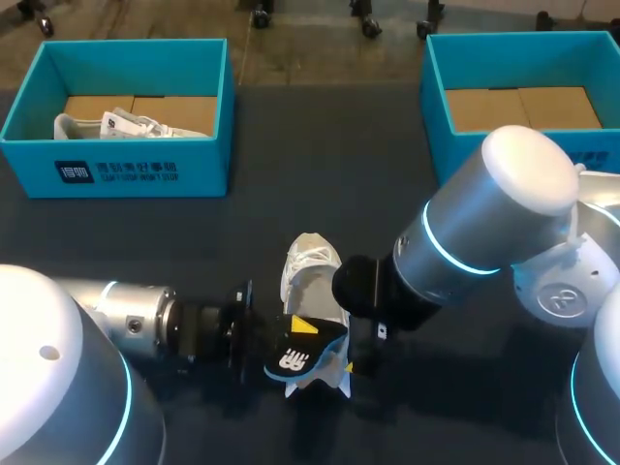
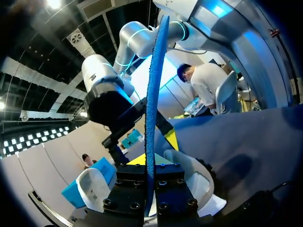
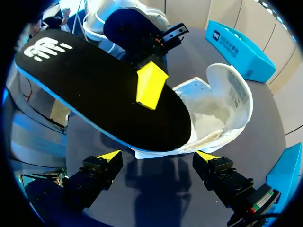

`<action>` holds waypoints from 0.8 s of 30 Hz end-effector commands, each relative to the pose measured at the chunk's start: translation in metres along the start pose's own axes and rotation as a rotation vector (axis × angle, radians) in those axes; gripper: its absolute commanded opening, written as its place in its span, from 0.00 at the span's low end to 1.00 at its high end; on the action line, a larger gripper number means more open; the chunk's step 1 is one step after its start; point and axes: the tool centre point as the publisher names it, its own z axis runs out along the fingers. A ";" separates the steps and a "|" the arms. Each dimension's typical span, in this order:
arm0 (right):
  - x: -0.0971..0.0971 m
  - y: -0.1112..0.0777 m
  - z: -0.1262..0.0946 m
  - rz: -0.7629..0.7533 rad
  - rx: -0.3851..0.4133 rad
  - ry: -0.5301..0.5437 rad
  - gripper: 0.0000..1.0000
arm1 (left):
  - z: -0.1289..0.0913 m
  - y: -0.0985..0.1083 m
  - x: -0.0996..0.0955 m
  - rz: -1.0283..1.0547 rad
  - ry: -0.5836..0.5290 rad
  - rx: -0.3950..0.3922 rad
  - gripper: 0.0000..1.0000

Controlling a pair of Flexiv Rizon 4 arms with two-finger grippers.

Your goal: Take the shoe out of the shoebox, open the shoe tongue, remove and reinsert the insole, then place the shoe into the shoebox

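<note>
A white shoe (image 1: 308,274) (image 3: 222,101) lies on the dark table near the middle, its opening spread wide. My left gripper (image 1: 294,334) (image 2: 151,152) is shut on the insole (image 1: 295,356) (image 3: 102,87), which is black on top, blue at the edge and carries a white logo. In the left wrist view the insole (image 2: 152,94) stands edge-on between the fingers. Its far end lies over the shoe's opening. My right gripper (image 3: 158,156) hangs open just to the right of the shoe and insole, holding nothing.
A blue shoebox (image 1: 145,170) at the back left holds another white shoe (image 1: 126,124). A second blue shoebox (image 1: 441,116) at the back right shows only its cardboard floor. My right arm (image 1: 465,242) covers the table right of the shoe.
</note>
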 end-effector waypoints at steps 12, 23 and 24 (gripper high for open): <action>0.001 0.000 0.002 0.000 -0.002 -0.002 1.00 | 0.000 0.019 -0.002 -0.001 -0.001 -0.101 0.00; 0.001 0.000 0.002 0.000 -0.002 -0.002 1.00 | -0.006 0.005 -0.003 0.000 -0.010 -0.093 0.06; 0.001 0.000 0.002 0.000 -0.002 -0.002 1.00 | -0.006 0.002 -0.003 0.005 -0.010 -0.090 0.13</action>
